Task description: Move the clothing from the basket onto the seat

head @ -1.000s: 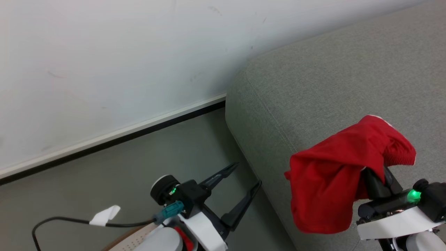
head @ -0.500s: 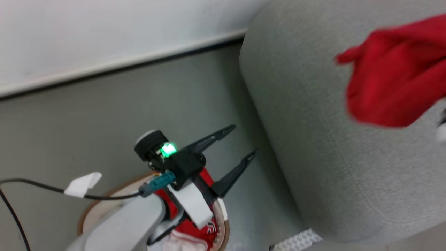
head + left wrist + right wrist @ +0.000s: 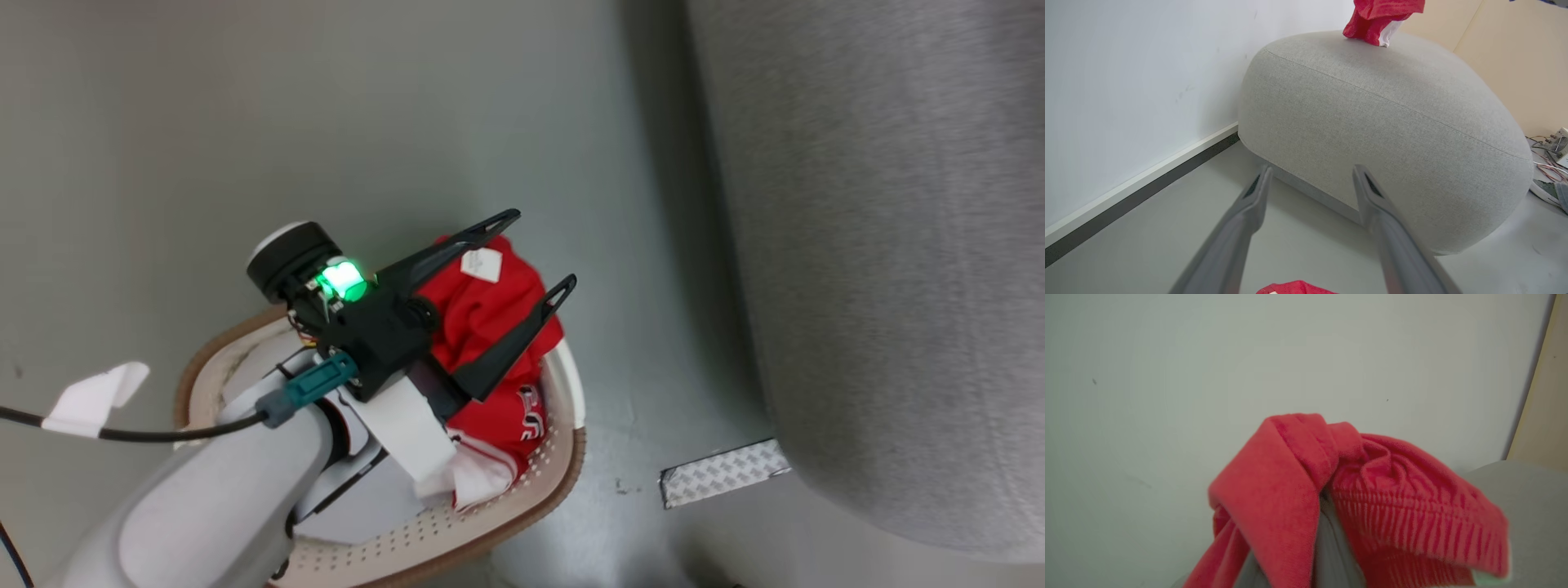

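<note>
Hovering with left gripper (image 3: 543, 247) spread wide over bright red soft fabric clothing (image 3: 490, 314) heaped in oval white perforated plastic basket (image 3: 563, 482) — beside large light grey woven seat (image 3: 882, 245). Pinching another red garment (image 3: 1290, 490) in narrowed right gripper (image 3: 1326, 522), above that seat's top.

The clothing (image 3: 490, 318) is soft red cloth, matt, with a ribbed knit band, and the seat (image 3: 882, 245) is coarse woven grey fabric. The basket (image 3: 549, 459) looks like smooth white perforated plastic with a brown rim, the left end effector (image 3: 543, 247) matt dark plastic, the floor (image 3: 490, 106) smooth with a faint sheen.
</note>
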